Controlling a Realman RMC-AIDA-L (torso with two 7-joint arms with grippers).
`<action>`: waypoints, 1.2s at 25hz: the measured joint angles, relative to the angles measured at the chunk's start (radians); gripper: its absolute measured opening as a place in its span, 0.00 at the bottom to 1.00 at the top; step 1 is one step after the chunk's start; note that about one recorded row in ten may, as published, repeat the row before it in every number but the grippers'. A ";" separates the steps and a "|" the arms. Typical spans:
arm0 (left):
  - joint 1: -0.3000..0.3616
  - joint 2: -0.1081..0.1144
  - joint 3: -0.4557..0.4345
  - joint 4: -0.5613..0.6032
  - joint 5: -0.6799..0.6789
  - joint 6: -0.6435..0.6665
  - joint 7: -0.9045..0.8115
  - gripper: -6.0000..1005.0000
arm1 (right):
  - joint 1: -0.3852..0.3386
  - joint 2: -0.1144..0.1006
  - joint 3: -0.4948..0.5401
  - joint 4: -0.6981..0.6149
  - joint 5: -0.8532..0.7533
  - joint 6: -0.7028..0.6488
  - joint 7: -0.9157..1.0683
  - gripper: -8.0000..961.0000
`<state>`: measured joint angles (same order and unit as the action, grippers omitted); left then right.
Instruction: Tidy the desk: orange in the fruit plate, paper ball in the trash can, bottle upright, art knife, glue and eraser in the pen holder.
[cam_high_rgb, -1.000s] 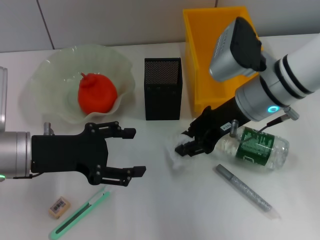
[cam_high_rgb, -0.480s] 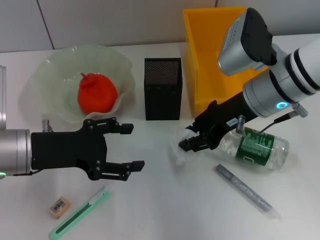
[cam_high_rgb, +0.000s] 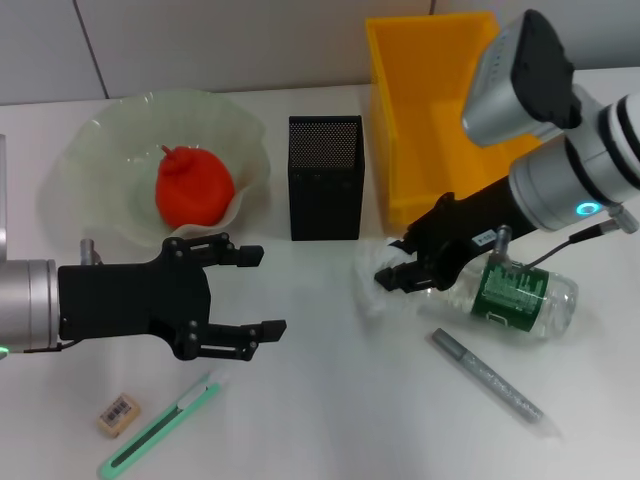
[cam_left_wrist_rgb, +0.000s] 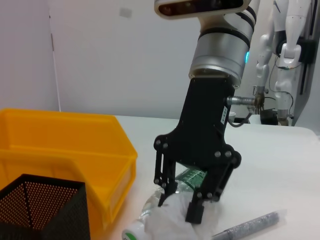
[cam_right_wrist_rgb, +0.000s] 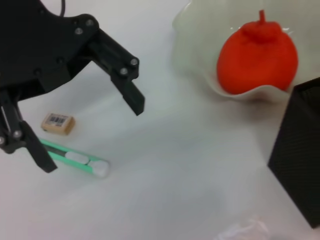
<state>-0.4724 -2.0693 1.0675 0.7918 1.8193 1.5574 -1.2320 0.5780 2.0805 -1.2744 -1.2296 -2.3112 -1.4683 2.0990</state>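
Observation:
My right gripper (cam_high_rgb: 388, 277) is shut on the white paper ball (cam_high_rgb: 366, 290), just above the table in front of the yellow trash can (cam_high_rgb: 400, 120). The left wrist view shows the right gripper (cam_left_wrist_rgb: 181, 206) with its fingers clamped on the paper ball (cam_left_wrist_rgb: 167, 224). The clear bottle (cam_high_rgb: 512, 294) lies on its side beside it. A silver glue stick (cam_high_rgb: 488, 377) lies nearer the front. My left gripper (cam_high_rgb: 252, 291) hangs open over the table, empty. The orange (cam_high_rgb: 193, 186) rests in the fruit plate (cam_high_rgb: 100, 140). The green art knife (cam_high_rgb: 160, 428) and eraser (cam_high_rgb: 118, 413) lie front left. The black mesh pen holder (cam_high_rgb: 325, 178) stands mid-table.
The right wrist view shows the open left gripper (cam_right_wrist_rgb: 90, 132) above the eraser (cam_right_wrist_rgb: 57, 123) and art knife (cam_right_wrist_rgb: 75, 157), with the orange (cam_right_wrist_rgb: 257, 52) behind. The bottle's cap (cam_left_wrist_rgb: 131, 235) points toward the pen holder (cam_left_wrist_rgb: 40, 205).
My right gripper has moved right and back toward the yellow trash can, carrying the paper ball with it. The left gripper has barely shifted.

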 joint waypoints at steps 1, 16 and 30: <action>0.000 0.000 0.000 0.000 0.000 0.000 0.000 0.86 | 0.000 0.000 0.000 0.000 0.000 0.000 0.000 0.34; -0.009 0.000 0.001 -0.001 0.000 -0.003 -0.001 0.86 | -0.103 0.000 0.114 -0.274 -0.010 -0.019 0.016 0.34; -0.019 0.000 0.003 0.002 -0.011 -0.004 0.000 0.86 | -0.139 0.000 0.208 -0.318 -0.032 0.128 -0.069 0.34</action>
<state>-0.4915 -2.0692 1.0706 0.7935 1.8082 1.5532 -1.2318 0.4392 2.0806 -1.0667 -1.5476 -2.3433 -1.3407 2.0301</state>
